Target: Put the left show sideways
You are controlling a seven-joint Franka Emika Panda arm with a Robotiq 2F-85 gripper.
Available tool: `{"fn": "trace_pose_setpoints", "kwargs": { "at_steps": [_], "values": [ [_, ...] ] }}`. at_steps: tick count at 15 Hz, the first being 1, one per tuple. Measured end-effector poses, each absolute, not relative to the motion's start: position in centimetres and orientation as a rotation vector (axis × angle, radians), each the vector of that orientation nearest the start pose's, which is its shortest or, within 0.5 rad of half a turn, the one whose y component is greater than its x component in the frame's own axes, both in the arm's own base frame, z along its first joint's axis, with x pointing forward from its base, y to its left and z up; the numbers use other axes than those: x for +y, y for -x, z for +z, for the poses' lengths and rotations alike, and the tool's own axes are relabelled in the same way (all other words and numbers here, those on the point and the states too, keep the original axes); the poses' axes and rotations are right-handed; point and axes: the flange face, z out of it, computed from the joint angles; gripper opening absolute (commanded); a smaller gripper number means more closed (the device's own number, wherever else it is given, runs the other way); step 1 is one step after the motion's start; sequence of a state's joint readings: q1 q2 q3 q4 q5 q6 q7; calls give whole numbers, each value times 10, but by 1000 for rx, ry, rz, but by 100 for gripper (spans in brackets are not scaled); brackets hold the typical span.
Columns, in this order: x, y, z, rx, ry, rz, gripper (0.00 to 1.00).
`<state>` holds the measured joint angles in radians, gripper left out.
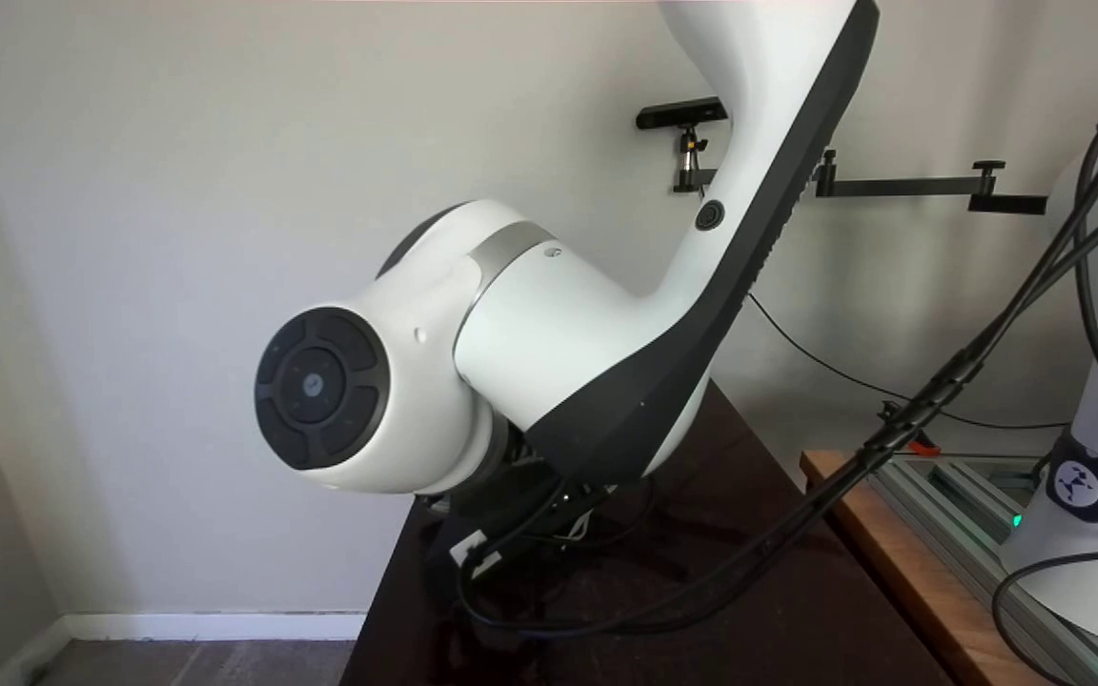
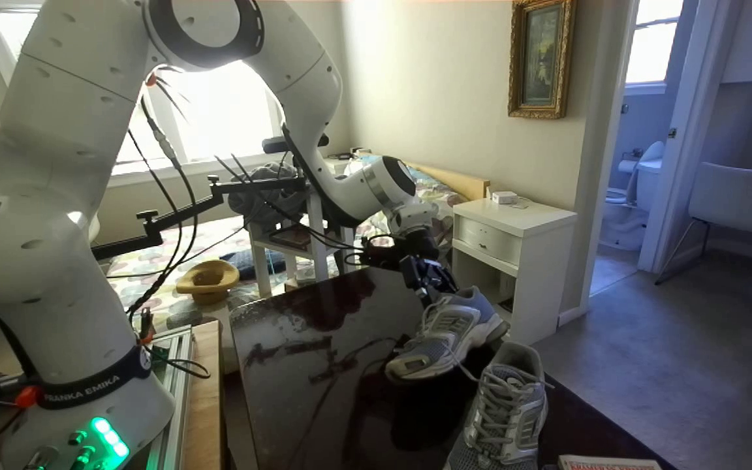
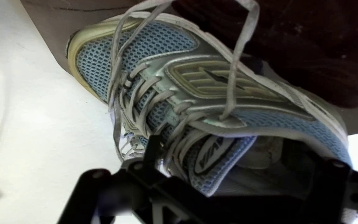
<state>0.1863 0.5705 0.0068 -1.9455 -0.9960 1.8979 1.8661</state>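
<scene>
A grey and blue running shoe [image 2: 448,333] sits on the dark table near its edge, toe toward the robot's base side. It fills much of the wrist view [image 3: 216,81], with laces, tongue and ankle opening toward the gripper. A matching shoe [image 2: 506,405] stands beside it, nearer the camera. My gripper [image 2: 429,282] is right at the laces and opening of the first shoe. In the wrist view its fingers [image 3: 244,154] are spread wide, one by the laces and one by the heel end. Contact is unclear. In an exterior view the arm [image 1: 549,314] hides most of the gripper; neither shoe shows there.
The dark table [image 2: 304,405] has an edge close to both shoes. A book [image 2: 611,463] lies by the second shoe. A white nightstand [image 2: 519,228] stands beyond the table. Cables [image 1: 797,514] hang from the arm. A camera bar [image 2: 183,219] juts out beside the base.
</scene>
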Motion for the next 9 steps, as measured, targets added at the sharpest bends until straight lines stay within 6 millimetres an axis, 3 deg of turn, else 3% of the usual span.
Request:
{"fn": "trace_pose_setpoints", "kwargs": {
  "at_steps": [9],
  "values": [
    [53, -581, 168, -1083, -1922, 478, 100]
  ]
}}
